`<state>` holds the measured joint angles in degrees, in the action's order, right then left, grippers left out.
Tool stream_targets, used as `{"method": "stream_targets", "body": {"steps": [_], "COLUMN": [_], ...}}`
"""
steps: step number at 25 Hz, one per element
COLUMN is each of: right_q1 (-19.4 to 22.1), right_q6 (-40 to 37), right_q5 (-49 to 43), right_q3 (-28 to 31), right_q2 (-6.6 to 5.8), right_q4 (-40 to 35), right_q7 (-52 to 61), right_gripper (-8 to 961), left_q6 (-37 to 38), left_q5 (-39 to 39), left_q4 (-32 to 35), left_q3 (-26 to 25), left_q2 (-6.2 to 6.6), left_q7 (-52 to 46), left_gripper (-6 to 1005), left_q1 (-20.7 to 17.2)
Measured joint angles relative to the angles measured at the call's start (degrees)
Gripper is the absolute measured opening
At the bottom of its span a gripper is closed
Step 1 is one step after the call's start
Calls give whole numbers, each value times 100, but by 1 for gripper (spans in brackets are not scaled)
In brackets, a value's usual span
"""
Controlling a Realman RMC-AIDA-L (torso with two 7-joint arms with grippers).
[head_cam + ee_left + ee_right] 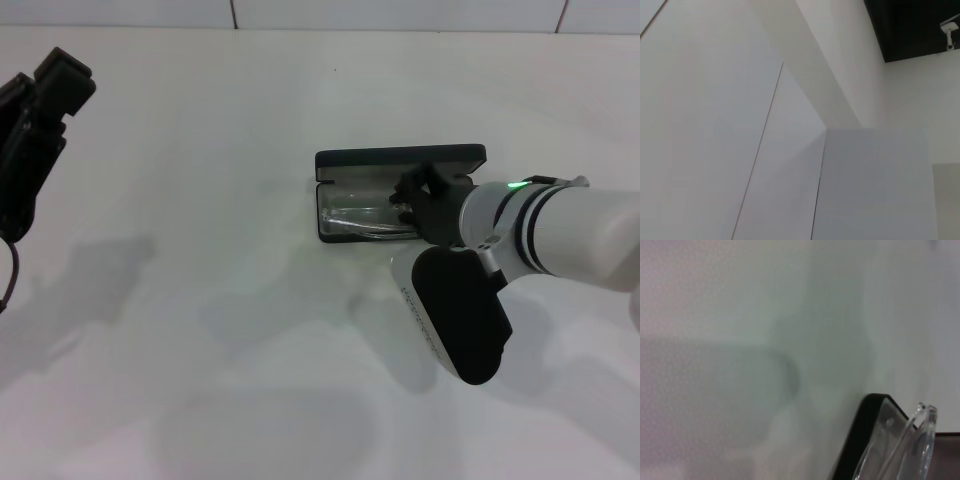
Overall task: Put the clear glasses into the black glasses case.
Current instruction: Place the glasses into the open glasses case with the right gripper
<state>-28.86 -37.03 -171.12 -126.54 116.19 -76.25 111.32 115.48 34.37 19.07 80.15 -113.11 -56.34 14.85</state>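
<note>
I see the clear glasses (360, 216) as a colourless, see-through curved shape with a few bright glints, and they lie inside the black glasses case (400, 157), in its lower tray. The case is matte black with rounded corners and it stands open, the lid raised behind the tray. In the right wrist view one rounded black corner of the case (860, 435) appears, and the thick transparent edge of the glasses (920, 440) rises above it. My right gripper (412, 200) is at the right end of the case, over the tray, and its black fingers (405, 186) reach down to that end of the glasses; I cannot tell if they are wide, narrow or holding the glasses. My left gripper (45, 100) is far to the left of the case, raised above the surface, and I cannot tell its finger state either. The case rests on a plain white table (200, 300) with soft shadows. Behind the case the table meets a white tiled wall (400, 14).
</note>
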Motion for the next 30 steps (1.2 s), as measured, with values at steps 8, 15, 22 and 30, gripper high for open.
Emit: {"method": "stream_targets", "body": {"steps": [8,15,22,30], "right_q1": [95,109,124,291], "right_q6": [42,116,161,-8], "right_q5": [0,0,0,0], "right_q3": [49,60,90,291], "right_q2": [0,0,1,0], "right_q4": [-40,-39,-40,-285], "right_q7": [-184,-189,-200,-266], "right_gripper": [187,199,262,261], "left_q6": [0,0,0,0], "left_q5": [-2,-2,-2,-1], "left_q4": [0,0,0,0], "left_q3": [0,0,-9,-9], "left_q2": [0,0,0,0], "left_q7": [0,0,0,0], "left_gripper": [98,98,98,98], "left_q1": [0,6,0,-17]}}
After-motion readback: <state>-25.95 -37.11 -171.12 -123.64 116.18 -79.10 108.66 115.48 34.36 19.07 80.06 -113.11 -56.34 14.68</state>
